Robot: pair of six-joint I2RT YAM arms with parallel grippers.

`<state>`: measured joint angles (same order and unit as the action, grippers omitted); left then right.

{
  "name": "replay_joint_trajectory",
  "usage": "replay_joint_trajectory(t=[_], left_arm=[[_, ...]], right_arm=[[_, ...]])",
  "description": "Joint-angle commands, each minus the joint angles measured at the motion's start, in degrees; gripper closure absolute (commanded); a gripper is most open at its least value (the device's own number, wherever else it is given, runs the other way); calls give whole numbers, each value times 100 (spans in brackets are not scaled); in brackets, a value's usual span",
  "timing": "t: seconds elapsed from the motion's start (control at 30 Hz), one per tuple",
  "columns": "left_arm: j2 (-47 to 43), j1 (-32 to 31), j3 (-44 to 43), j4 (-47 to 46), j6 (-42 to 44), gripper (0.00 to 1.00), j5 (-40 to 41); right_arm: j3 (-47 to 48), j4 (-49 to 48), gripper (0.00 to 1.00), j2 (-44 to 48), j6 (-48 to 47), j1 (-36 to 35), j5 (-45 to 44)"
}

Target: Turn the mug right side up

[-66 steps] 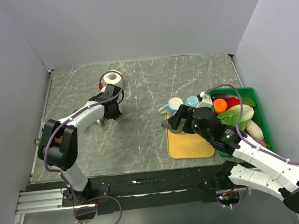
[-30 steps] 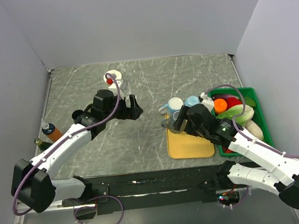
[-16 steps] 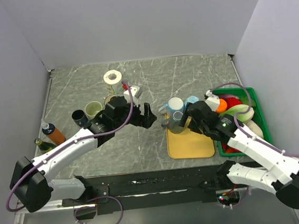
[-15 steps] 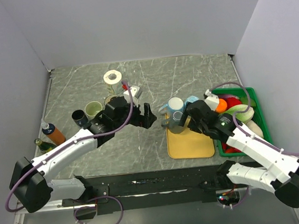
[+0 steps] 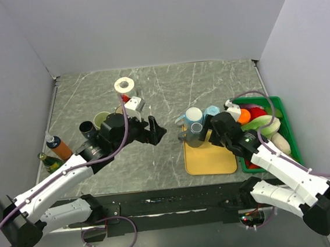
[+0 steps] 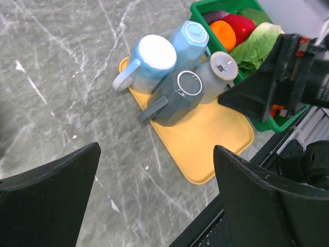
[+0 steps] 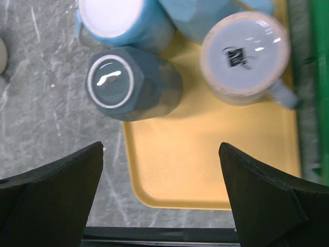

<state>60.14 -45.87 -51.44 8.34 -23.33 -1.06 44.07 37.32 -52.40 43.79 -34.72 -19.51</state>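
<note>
Mug (image 6: 180,95) bottom-up, yellow tray (image 6: 205,149), marbled table (image 6: 61,77)

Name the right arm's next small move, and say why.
Probably lower the right fingers while nudging them left, so that they straddle the dark mug. They are open, hold nothing and hover above the tray. That mug stands base-up, just left of the gap between them, so a short drop and shift should set up a grasp for flipping it.
</note>
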Motion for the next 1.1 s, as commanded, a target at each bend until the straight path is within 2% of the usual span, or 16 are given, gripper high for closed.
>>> replay_joint_trajectory(t=[0.0, 0.1, 0.13, 0.2, 0.23, 0.27, 0.33, 0.53, 0.67, 1.07], left_arm=[[-616, -19, -42, 63, 48, 4, 343], [-1038, -19, 151, -51, 206, 4, 387], [-1144, -19, 161, 9, 241, 4, 457], [-1180, -19, 56, 167, 198, 4, 781], [-1128, -27, -75, 586, 137, 4, 878], [-1092, -19, -225, 799, 92, 4, 984], [-1031, -19, -568, 1264, 171, 4, 1081], [-1337, -19, -235, 977, 408, 4, 1214], [-1531, -19, -138, 898, 382, 4, 1283], [-2041, -19, 125, 713, 329, 4, 1547]], right_arm=[[171, -375, 0, -349, 1059, -438, -263], [539, -33, 0, -893, 2254, -859, -755], [706, 186, 0, -1277, 2909, -974, -904], [1365, 1081, 0, -1718, 3720, -1299, -1283], [1619, 1406, 0, -2217, 4473, -1353, -1292], [2100, 2036, 1, -2457, 4776, -1379, -1258], [2534, 2445, 3, -3131, 5592, -1432, -1214], [3528, 2990, 9, -4285, 6684, -1424, -1020], [4011, 3483, 10, -4700, 7221, -1415, -923], [4038, 3659, 8, -5025, 8382, -1213, -783]])
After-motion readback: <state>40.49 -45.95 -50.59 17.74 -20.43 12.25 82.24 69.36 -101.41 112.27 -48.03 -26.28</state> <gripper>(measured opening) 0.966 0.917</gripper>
